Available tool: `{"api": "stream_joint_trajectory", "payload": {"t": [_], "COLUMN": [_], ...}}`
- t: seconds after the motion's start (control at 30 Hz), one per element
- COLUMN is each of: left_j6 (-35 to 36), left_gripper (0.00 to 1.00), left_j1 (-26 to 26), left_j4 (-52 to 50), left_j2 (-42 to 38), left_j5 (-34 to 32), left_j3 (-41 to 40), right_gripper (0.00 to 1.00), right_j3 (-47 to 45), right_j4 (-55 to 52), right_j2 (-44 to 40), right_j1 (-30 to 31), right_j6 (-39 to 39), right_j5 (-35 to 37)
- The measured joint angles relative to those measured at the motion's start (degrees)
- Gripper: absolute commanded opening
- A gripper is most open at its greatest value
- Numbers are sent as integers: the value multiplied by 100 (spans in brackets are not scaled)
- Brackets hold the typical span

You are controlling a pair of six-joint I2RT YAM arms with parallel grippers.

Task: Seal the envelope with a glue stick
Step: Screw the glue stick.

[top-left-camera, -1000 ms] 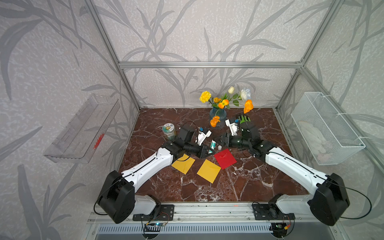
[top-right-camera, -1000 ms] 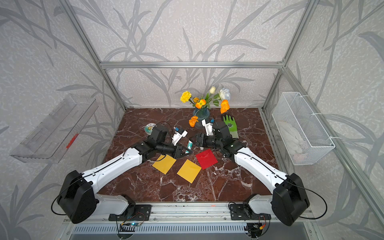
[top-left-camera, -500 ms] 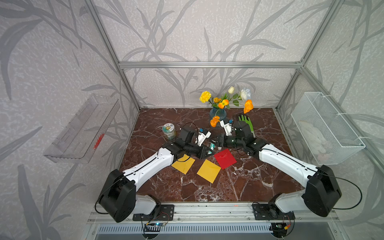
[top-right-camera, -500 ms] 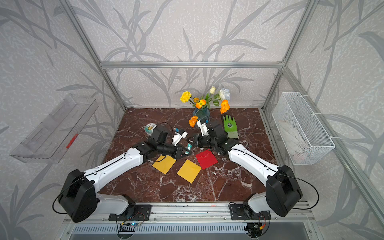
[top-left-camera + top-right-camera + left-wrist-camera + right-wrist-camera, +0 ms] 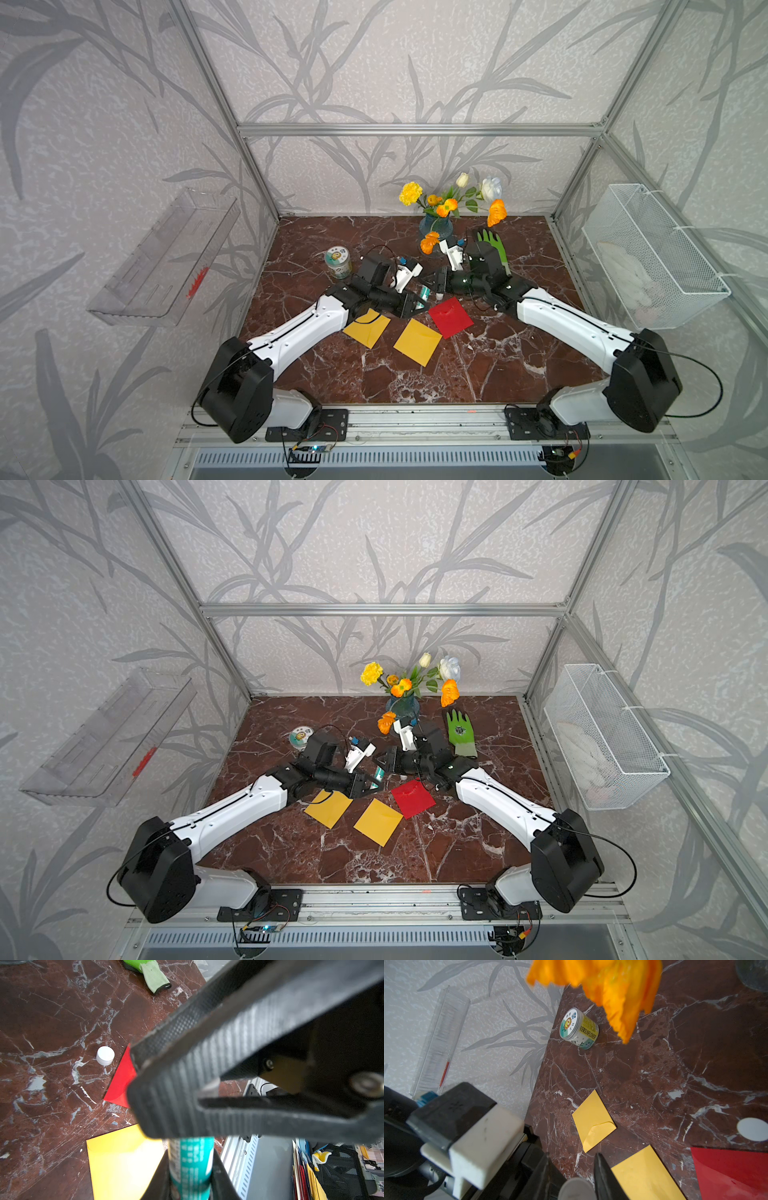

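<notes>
My left end effector pinches the glue stick by its teal body, holding it above the bench near the red envelope. My right end effector is closing around its far end, not yet gripping it. The white cap lies on the bench just beside that envelope.

The glue stick — teal-banded, uncapped — is held aloft, its white cap beside the red envelope.
</notes>
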Motion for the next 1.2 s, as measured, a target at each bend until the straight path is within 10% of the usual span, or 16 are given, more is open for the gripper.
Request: {"api": "stream_joint_trajectory", "payload": {"t": [0.4, 0.87, 1.2], "left_j6": [-118, -505, -52], "left_gripper": [0, 0, 0], "left_j1": [24, 48, 79], "left_j4": [74, 935, 122], "left_j2": [-9, -164, -173], "left_j5": [389, 3346, 2876], "left_j3": [-2, 254, 358], "right_gripper": [12, 12, 59], "right_j3": [-393, -1574, -1314], "right_j4": [527, 2601, 2184], "right_j2": [-223, -2055, -1917], "right_j1": [-144, -295, -289], "right_j6": [-26, -216, -407], "right_j5": [-424, -1814, -1834]}}
